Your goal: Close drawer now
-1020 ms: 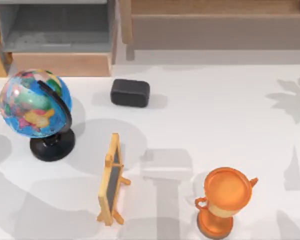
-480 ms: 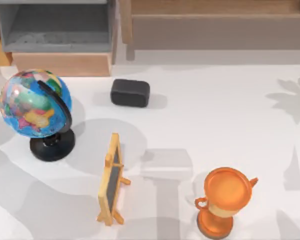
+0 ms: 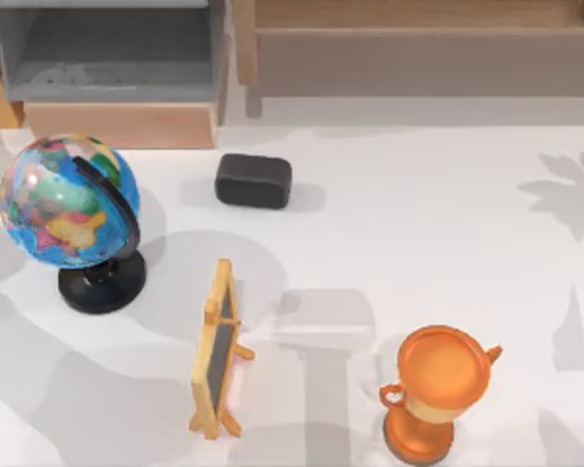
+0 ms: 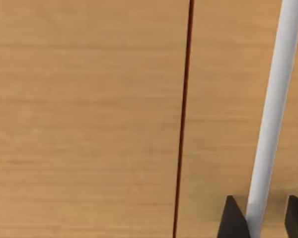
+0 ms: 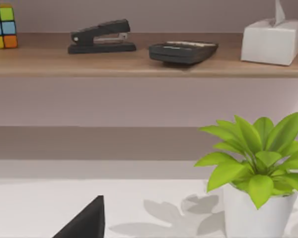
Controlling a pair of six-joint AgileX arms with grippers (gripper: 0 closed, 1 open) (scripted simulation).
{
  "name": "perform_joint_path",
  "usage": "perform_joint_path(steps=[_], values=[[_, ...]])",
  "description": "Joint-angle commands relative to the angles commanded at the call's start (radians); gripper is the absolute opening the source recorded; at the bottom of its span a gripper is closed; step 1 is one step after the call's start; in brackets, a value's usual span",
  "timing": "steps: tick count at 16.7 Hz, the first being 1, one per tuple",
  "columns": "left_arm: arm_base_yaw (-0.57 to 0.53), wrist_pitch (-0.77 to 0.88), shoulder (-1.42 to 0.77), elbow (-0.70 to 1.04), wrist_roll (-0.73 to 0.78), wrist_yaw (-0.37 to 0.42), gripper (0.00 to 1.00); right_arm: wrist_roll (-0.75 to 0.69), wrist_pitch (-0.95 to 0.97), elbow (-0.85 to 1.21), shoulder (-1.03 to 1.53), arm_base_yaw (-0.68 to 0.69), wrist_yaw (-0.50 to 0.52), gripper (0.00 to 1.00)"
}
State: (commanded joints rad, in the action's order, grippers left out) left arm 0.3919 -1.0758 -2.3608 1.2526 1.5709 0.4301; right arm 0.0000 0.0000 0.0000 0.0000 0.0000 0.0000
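Observation:
A grey open compartment stands at the table's back left, and the light wooden drawer is at the far left edge, mostly out of the top view. In the left wrist view my left gripper [image 4: 265, 218] is close against a light wooden surface [image 4: 84, 124] with a thin dark seam. Its dark fingertips [image 4: 233, 220] stand apart on either side of a white bar [image 4: 275, 99], and the jaws are open. In the right wrist view my right gripper [image 5: 87, 220] hangs above the white table, facing a wall shelf.
A globe [image 3: 68, 204] stands just in front of the grey open compartment. A black box [image 3: 254, 181], a small easel board [image 3: 217, 348] and an orange trophy [image 3: 438, 389] are on the table. A long brown shelf unit [image 3: 419, 49] runs along the back. A potted plant [image 5: 258, 173] stands near the right gripper.
A grey shape at the far left edge beside the drawer has left the top view, and the shadows on the table's left have shifted. The drawer has moved back, toward closed.

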Motion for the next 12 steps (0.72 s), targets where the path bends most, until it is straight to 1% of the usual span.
perform_joint_path(steps=[6,7,12], values=[[0.000,0.000,0.000,0.000,0.000,0.000,0.98,0.000,0.000,0.000,0.000,0.000,0.000,1.00],[0.000,0.000,0.000,0.000,0.000,0.000,1.00,0.000,0.000,0.000,0.000,0.000,0.000,1.00],[0.000,0.000,0.000,0.000,0.000,0.000,1.00,0.000,0.000,0.000,0.000,0.000,0.000,1.00]])
